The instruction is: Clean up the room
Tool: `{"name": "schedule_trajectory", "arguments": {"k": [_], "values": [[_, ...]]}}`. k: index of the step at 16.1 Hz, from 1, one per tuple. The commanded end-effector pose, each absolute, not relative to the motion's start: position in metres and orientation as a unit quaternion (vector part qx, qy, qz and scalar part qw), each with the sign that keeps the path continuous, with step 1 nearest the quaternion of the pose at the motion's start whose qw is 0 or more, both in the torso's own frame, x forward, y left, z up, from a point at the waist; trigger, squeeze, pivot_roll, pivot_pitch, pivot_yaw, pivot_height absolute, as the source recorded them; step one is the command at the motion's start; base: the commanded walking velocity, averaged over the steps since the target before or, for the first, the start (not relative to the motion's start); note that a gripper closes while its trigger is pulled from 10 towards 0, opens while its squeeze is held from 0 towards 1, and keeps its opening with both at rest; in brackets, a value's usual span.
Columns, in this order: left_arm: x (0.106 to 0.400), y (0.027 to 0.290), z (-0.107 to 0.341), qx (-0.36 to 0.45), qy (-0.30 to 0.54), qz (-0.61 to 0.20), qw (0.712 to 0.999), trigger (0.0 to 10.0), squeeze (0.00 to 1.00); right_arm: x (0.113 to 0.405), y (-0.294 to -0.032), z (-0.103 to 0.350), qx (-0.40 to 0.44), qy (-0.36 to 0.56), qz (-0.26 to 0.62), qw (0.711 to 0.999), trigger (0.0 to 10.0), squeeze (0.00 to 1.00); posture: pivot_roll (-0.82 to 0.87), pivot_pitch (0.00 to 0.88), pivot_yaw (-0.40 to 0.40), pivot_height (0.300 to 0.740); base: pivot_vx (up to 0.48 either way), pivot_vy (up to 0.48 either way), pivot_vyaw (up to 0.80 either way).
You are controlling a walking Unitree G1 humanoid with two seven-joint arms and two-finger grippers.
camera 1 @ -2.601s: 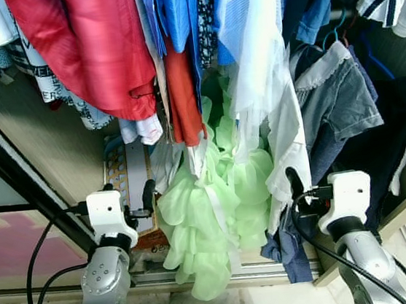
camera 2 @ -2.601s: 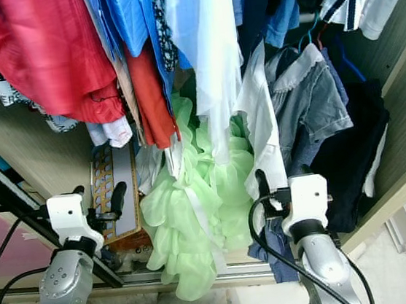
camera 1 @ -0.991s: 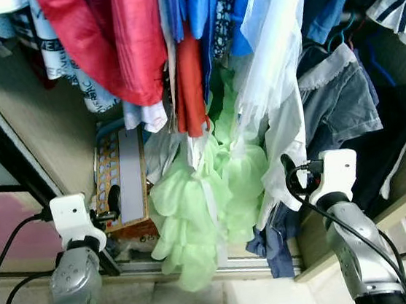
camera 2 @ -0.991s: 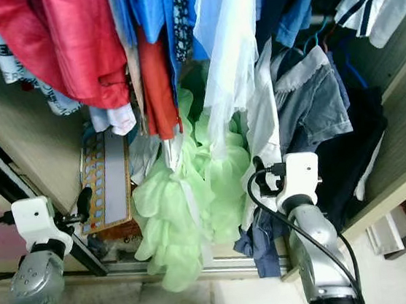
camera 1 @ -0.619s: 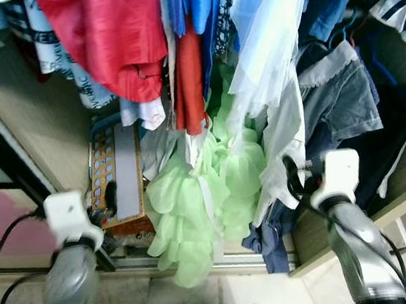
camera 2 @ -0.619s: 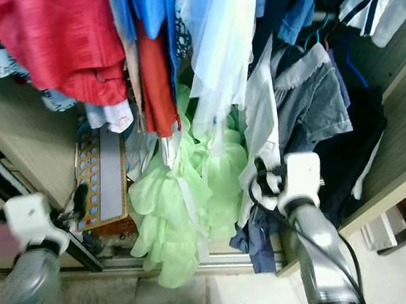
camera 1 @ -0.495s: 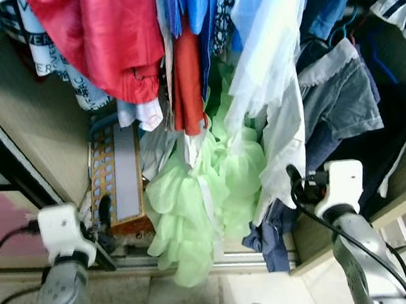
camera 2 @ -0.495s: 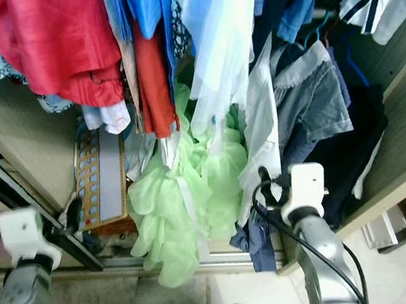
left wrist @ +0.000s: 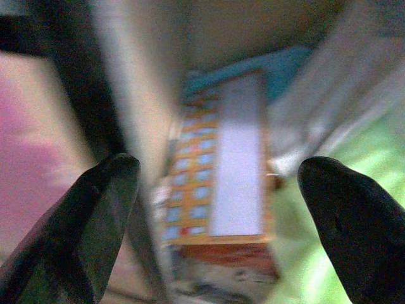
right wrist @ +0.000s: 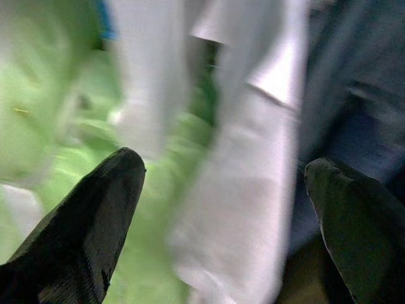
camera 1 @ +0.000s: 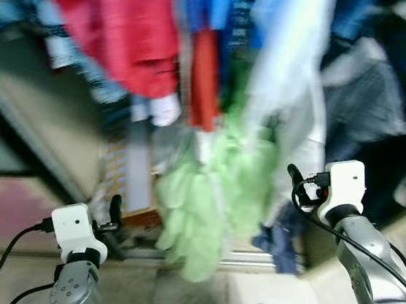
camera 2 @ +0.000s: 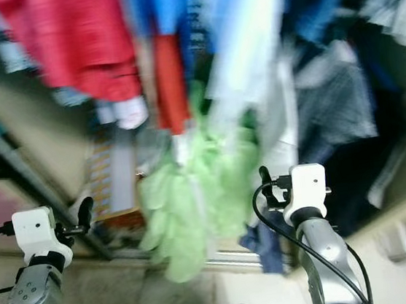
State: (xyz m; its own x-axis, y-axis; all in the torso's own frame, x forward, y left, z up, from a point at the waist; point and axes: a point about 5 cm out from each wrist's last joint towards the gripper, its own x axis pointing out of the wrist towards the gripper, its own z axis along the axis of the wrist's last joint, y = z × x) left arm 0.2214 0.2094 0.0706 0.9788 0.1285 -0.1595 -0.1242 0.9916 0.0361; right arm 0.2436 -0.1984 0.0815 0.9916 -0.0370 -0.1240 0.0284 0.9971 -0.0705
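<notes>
While both head views are smeared by motion blur, the scene reads as an open wardrobe [camera 1: 36,134] packed with hanging clothes: a red garment [camera 1: 135,35], blue shirts [camera 1: 205,5], a pale blue-white shirt [camera 1: 291,54] and grey shorts [camera 1: 362,97]. A light green ruffled garment [camera 1: 209,203] hangs lowest, its long axis vertical, its hem reaching the wardrobe's bottom track. Left of it, on the wardrobe floor, lies a flat orange box [left wrist: 218,177] printed with rows of small blue squares beside a plain pale panel; its long axis runs from the opening back into the wardrobe. Any writing on it is too blurred to read. The left tool [left wrist: 221,209] is held low in front of the box, fingers [left wrist: 95,215] spread wide with nothing between them. The right tool [right wrist: 221,215] is held at the hanging white shirt [right wrist: 253,190] and green fabric, fingers [right wrist: 82,215] likewise spread apart and holding nothing. Dark blue cloth [camera 1: 279,242] bunches at the wardrobe's lower edge near the right arm.
</notes>
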Motion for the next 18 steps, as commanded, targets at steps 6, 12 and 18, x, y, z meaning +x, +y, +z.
{"name": "schedule_trajectory", "arguments": {"k": [6, 12, 18], "values": [[0.219, 0.208, 0.073, -0.003, 0.089, 0.047, 0.995, 10.0, 0.00, 0.246, -0.199, 0.084, -0.043, 0.060, -0.011, 0.997, 10.0, 0.00, 0.02, 0.114, -0.075, 0.740, 0.000, 0.000, 0.80], [0.222, 0.218, 0.085, 0.014, 0.048, 0.081, 0.995, 10.0, 0.00, 0.257, -0.193, 0.089, -0.061, 0.049, 0.006, 0.997, 10.0, 0.00, 0.02, 0.123, -0.098, 0.740, 0.000, 0.000, 0.80], [0.229, 0.213, 0.084, 0.039, 0.055, 0.055, 0.996, 10.0, 0.00, 0.256, -0.190, 0.086, -0.050, 0.043, -0.004, 0.998, 10.0, 0.00, 0.02, 0.092, -0.063, 0.740, 0.000, 0.000, 0.80]]}}
